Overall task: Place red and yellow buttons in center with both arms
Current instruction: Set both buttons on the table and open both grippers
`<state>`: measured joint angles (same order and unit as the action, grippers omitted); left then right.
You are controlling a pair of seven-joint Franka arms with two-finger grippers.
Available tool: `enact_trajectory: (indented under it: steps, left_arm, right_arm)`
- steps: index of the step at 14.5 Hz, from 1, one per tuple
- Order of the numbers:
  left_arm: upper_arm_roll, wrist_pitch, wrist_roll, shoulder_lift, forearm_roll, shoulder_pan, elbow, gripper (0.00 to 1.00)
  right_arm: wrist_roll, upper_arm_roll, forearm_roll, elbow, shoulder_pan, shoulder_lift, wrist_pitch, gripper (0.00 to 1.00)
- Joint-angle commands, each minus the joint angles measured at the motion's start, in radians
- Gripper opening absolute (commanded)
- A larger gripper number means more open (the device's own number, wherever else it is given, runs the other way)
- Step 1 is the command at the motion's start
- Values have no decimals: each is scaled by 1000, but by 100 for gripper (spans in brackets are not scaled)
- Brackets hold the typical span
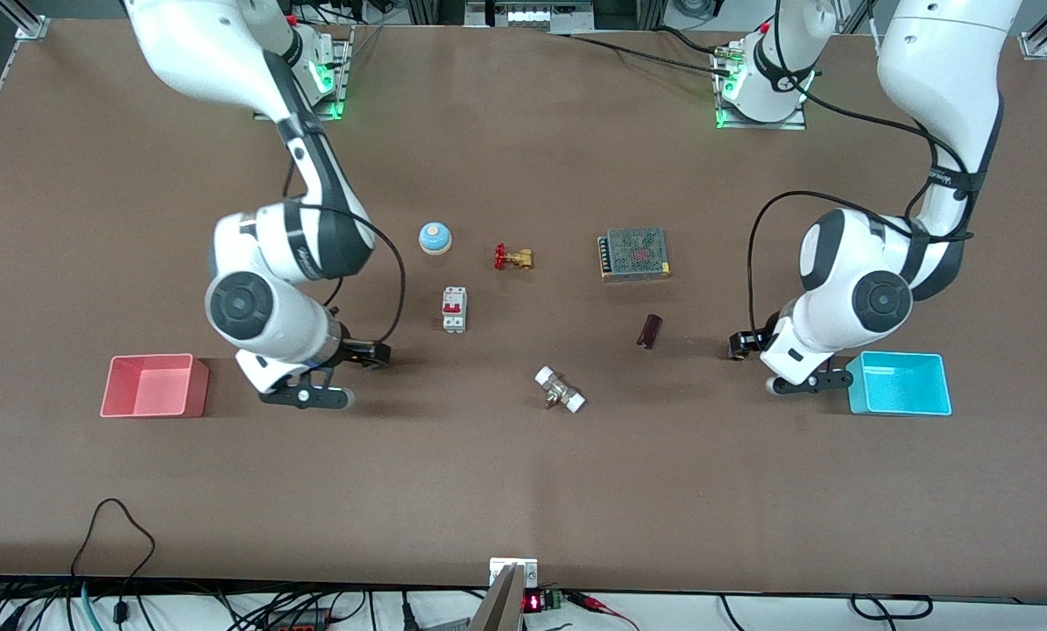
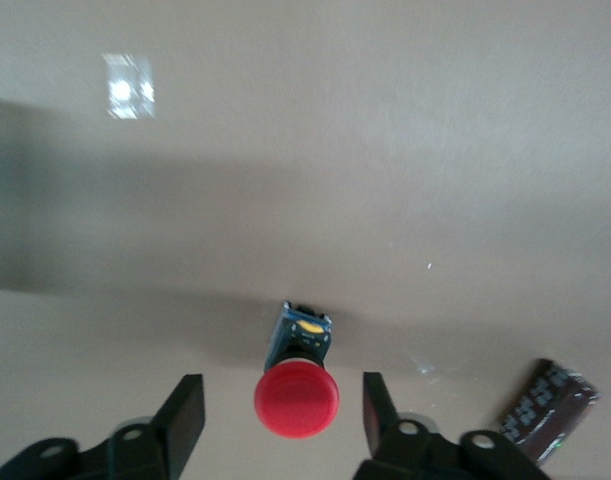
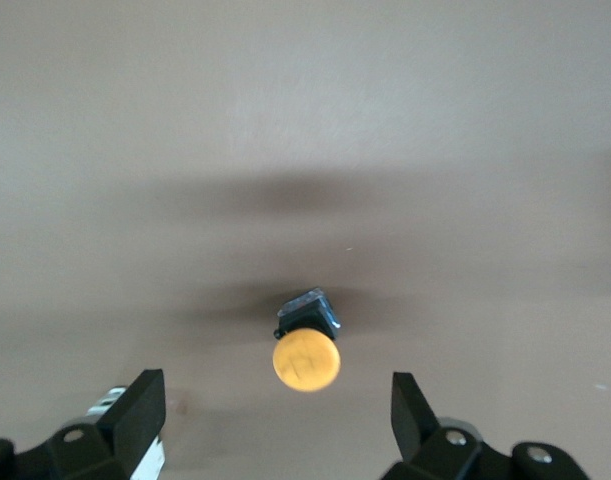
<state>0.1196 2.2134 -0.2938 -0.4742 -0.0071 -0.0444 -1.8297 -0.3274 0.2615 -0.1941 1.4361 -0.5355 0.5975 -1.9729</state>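
Round glossy red button point(image 2: 296, 398) apparently between open left hand point(image 2: 283, 416) fingers.

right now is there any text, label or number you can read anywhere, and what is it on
No text reads clearly.
Left arm: small wording on its black band, too small to read.
Red display at the table's edge nearest the front camera: lit digits, too small to read.
Red button and yellow button: no readable marking.
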Motion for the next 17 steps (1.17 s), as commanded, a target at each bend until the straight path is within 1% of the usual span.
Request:
enact_trajectory:
  steps: [1,4,5,6,8,10,11,12,13,14,16,17]
  left_arm:
    - [-14,-44,5,103,2,8,-5,87]
    - [-17,-81,31,189,2,40,-5,99]
    - [-17,-110,57,222,2,55,-5,100]
    - [-17,-129,62,241,2,58,-5,100]
    - [-17,-141,68,270,2,64,-3,100]
    - [-17,-161,73,289,2,74,-3,100]
    - [-17,-164,90,301,2,81,-3,100]
    - [-15,-176,108,312,2,95,-3,100]
    - [-18,-196,131,331,2,98,-3,100]
    - [-32,-211,168,350,2,98,-3,100]
    - [-89,-247,235,394,1,83,-3,100]
    - [-106,-268,267,419,1,74,-3,100]
  right_arm:
    - [18,39,-5,24,11,-117,60,100]
    - [18,80,-5,23,14,-209,141,100]
    - [18,105,-4,-9,14,-226,194,100]
    - [37,129,-4,-37,14,-226,241,100]
    - [140,191,-7,-80,14,-226,325,100]
    - [232,234,-1,-80,12,-249,330,100]
    - [267,240,1,-80,32,-264,342,100]
    - [296,231,-5,-80,82,-275,365,100]
    - [324,204,-7,-79,138,-289,377,100]
    - [353,156,8,-76,197,-309,388,100]
    - [367,73,65,-74,287,-333,407,100]
    - [363,0,111,-63,340,-353,407,100]
